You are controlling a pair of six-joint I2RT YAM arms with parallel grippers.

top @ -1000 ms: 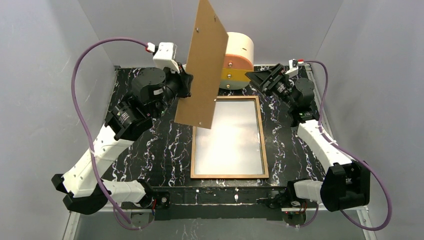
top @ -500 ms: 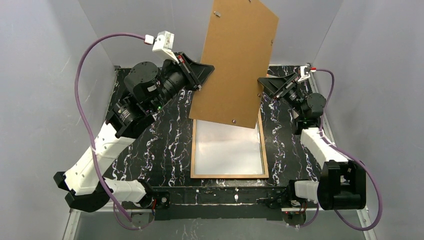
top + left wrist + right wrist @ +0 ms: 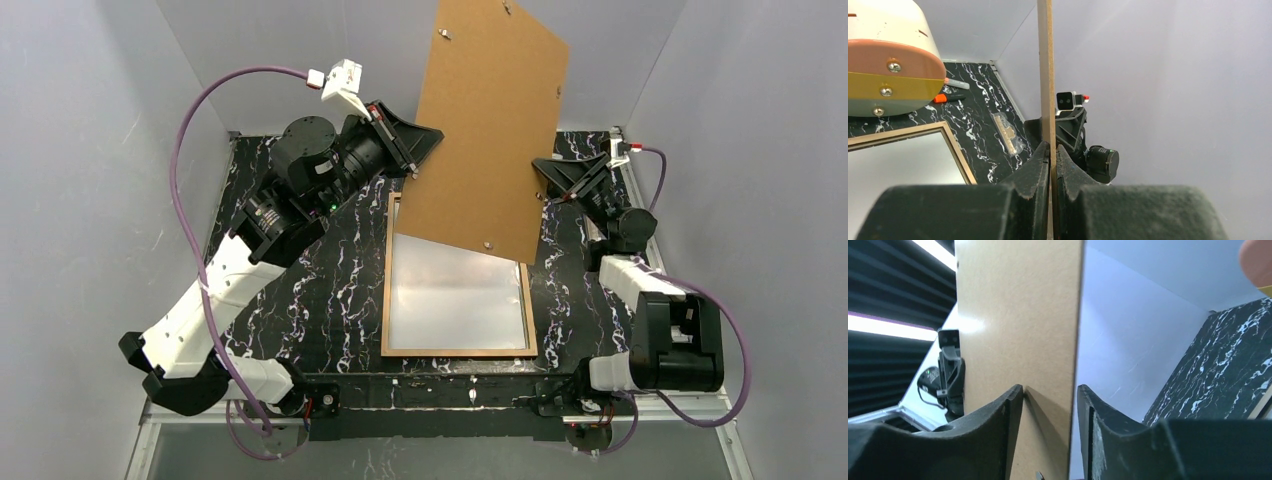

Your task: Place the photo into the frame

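Note:
The frame (image 3: 384, 300) lies flat on the black marble table, tan wooden rim up; its rim also shows in the left wrist view (image 3: 957, 150). A pale white surface (image 3: 455, 300) fills it, seemingly the photo's plain back. A brown backing board (image 3: 490, 130) hangs tilted above the frame's far end. My left gripper (image 3: 412, 165) is shut on the board's left edge, which appears as a thin strip (image 3: 1045, 75) between its jaws (image 3: 1052, 150). My right gripper (image 3: 545, 188) straddles the board's right edge (image 3: 1018, 315); its jaws (image 3: 1050, 390) stand apart, with a gap on one side.
A round white, orange and yellow object (image 3: 888, 60) stands at the back of the table, hidden behind the board from above. An orange marker (image 3: 945, 98) and a small plastic bag (image 3: 1008, 134) lie near the back right. Grey walls enclose the table.
The left arm has swung the board from edge-on to broadside and carried it up and to the right. The right gripper has moved onto the board's right edge and its jaws have narrowed.

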